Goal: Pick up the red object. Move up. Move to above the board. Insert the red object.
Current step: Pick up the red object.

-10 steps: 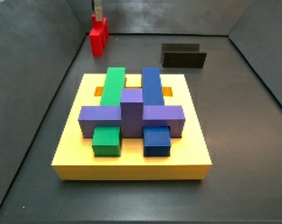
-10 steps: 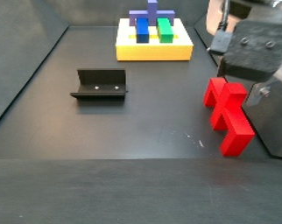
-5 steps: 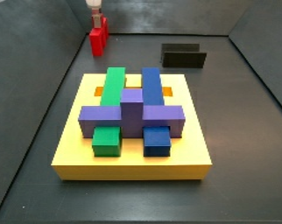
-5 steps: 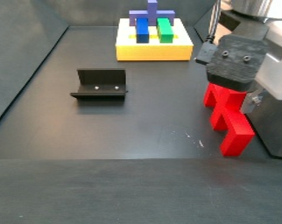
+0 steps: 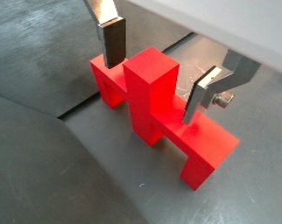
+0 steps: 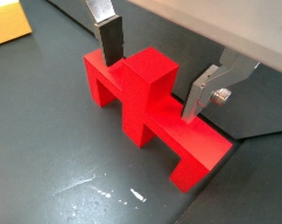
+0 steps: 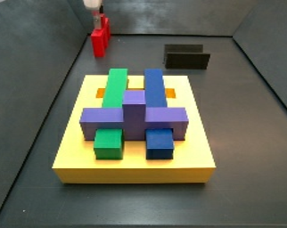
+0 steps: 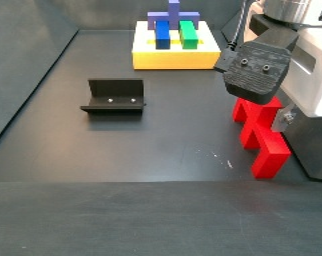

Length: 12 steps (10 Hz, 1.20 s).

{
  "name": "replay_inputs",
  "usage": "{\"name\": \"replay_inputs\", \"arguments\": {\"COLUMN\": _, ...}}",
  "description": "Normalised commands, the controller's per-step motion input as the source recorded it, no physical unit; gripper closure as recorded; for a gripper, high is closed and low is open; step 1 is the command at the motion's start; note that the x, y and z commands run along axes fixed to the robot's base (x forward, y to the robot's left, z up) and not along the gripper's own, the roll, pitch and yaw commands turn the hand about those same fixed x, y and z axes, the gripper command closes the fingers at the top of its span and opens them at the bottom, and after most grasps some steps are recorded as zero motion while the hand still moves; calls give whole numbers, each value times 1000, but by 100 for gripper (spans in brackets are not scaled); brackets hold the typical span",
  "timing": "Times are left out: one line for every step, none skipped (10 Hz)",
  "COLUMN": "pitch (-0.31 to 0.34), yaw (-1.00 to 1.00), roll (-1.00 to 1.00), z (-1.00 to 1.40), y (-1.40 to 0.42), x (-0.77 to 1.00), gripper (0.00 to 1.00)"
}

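A: What is hard to read around the gripper (image 5: 165,68)?

B: The contact itself; in both wrist views its silver fingers (image 6: 109,35) stand apart, one on each side of the central post of the red object (image 5: 155,109), but whether the dark pads touch the post I cannot tell; the body above the fingers is cut off by the frame edge in both; in a side view the gripper (image 8: 253,98) shows as a dark housing that covers the upper end of the red object (image 8: 261,135), and one of its fingers shows beside the object there.

A: And the floor under it?

B: Dark grey and matte, with a seam running beneath the red block and a few pale flecks just beside it; the block rests flat on that floor, directly under the gripper, close against a dark grey wall; grey walls enclose the whole area.

A: What lies beyond the gripper?

B: Off to one side, well apart, the fixture (image 8: 113,97) stands on the floor; farther still sits the board (image 8: 176,57), with green, blue and purple blocks in its slots.

A: Is the board any clearer elsewhere?

B: Yes; in a side view the board (image 7: 75,147) fills the foreground, the purple cross-shaped block (image 7: 134,118) lying across the long green and blue bars; the red object (image 7: 100,40) is small at the far wall, and the gripper (image 7: 97,12) above it is too cropped to judge.
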Motion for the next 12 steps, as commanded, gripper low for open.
{"name": "replay_inputs", "arguments": {"pitch": -76, "yaw": -191, "roll": -87, "z": -114, "y": 74, "x": 63, "gripper": 0}}
{"name": "replay_inputs", "arguments": {"pitch": -54, "yaw": -117, "roll": -83, "z": -117, "y": 60, "x": 57, "gripper": 0}}
{"name": "replay_inputs", "arguments": {"pitch": -46, "yaw": -114, "roll": -100, "z": -106, "y": 57, "x": 37, "gripper": 0}}
{"name": "replay_inputs", "arguments": {"pitch": -29, "yaw": -100, "roll": -107, "z": -103, "y": 83, "x": 17, "gripper": 0}}
{"name": "replay_inputs", "arguments": {"pitch": -17, "yaw": -80, "roll": -121, "z": -80, "y": 109, "x": 0, "gripper": 0}}
{"name": "replay_inputs", "arguments": {"pitch": 0, "yaw": 0, "roll": 0, "z": 0, "y": 0, "x": 0, "gripper": 0}}
{"name": "replay_inputs", "arguments": {"pitch": 0, "yaw": 0, "roll": 0, "z": 0, "y": 0, "x": 0, "gripper": 100}}
{"name": "replay_inputs", "arguments": {"pitch": 0, "yaw": 0, "roll": 0, "z": 0, "y": 0, "x": 0, "gripper": 100}}
{"name": "replay_inputs", "arguments": {"pitch": 0, "yaw": 0, "roll": 0, "z": 0, "y": 0, "x": 0, "gripper": 100}}
{"name": "replay_inputs", "arguments": {"pitch": 0, "yaw": 0, "roll": 0, "z": 0, "y": 0, "x": 0, "gripper": 100}}
{"name": "replay_inputs", "arguments": {"pitch": 0, "yaw": 0, "roll": 0, "z": 0, "y": 0, "x": 0, "gripper": 100}}
{"name": "replay_inputs", "arguments": {"pitch": 0, "yaw": 0, "roll": 0, "z": 0, "y": 0, "x": 0, "gripper": 100}}
